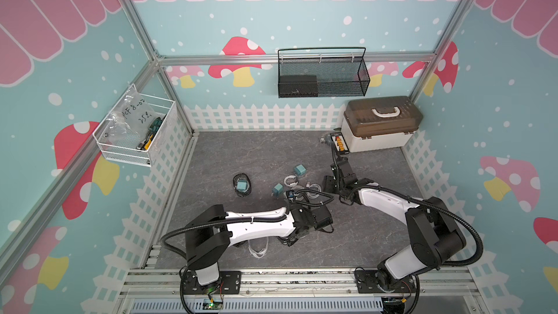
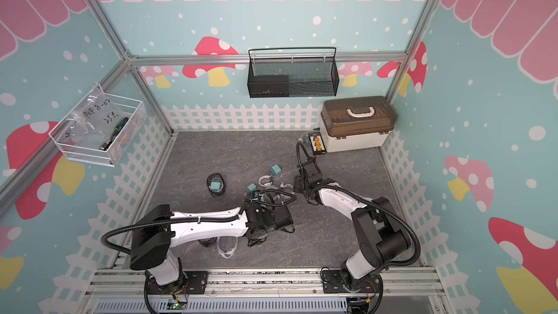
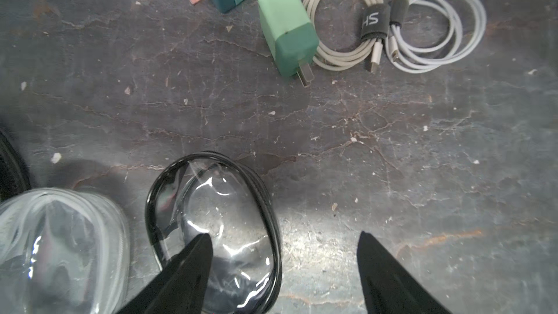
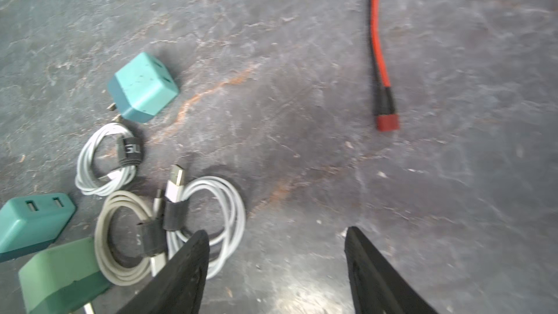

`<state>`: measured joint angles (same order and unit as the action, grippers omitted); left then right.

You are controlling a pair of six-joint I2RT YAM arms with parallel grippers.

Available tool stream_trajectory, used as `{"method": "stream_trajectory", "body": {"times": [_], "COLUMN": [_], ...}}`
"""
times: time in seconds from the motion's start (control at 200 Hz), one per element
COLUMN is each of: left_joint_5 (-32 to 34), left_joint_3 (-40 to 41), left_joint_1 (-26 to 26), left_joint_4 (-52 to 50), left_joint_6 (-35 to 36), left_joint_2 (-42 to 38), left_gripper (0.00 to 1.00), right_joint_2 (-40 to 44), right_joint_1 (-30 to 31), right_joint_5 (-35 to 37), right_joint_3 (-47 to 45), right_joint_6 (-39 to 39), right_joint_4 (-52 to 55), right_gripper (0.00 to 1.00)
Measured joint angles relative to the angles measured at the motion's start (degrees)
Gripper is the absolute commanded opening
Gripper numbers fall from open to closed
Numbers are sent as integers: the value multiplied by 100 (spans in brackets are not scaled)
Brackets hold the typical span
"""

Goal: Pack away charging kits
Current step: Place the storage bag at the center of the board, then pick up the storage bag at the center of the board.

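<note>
While both gape empty, left hand (image 3: 283, 234) hangs over black-rimmed pouch (image 3: 211, 200) — right hand (image 4: 276, 230) beside white cable (image 4: 237, 215).

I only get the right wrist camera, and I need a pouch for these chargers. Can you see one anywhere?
Observer: Yes. A black-rimmed pouch lies on the table under the open left gripper, with one fingertip over its clear window.
Operator: Any other pouches?
Observer: A clear pouch lies just beside that one.
Operator: Is anything packed already?
Observer: In both top views, a second black-rimmed pouch farther left holds a teal charger.
</note>
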<state>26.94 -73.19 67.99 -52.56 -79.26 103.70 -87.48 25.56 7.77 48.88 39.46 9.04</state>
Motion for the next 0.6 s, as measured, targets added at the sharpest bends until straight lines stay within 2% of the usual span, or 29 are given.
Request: {"method": "stream_trajectory", "body": {"times": [0.285,0.6], "left_joint_5": [-149,-260], "left_joint_3": [-76,-22], "left_joint_1": [-328,-415], "left_joint_4": [-389,-483], "left_joint_6": [-199,-240], "left_joint_2": [415,413], "left_gripper": [68,47], "right_joint_2": [216,212], "right_joint_1": [-111,-116], "right_joint_5": [-120,-186], "right_joint_3": [-166,-188], "right_joint_6": [2,2], "right_joint_4": [-28,-46], "right_gripper": [70,69]}}
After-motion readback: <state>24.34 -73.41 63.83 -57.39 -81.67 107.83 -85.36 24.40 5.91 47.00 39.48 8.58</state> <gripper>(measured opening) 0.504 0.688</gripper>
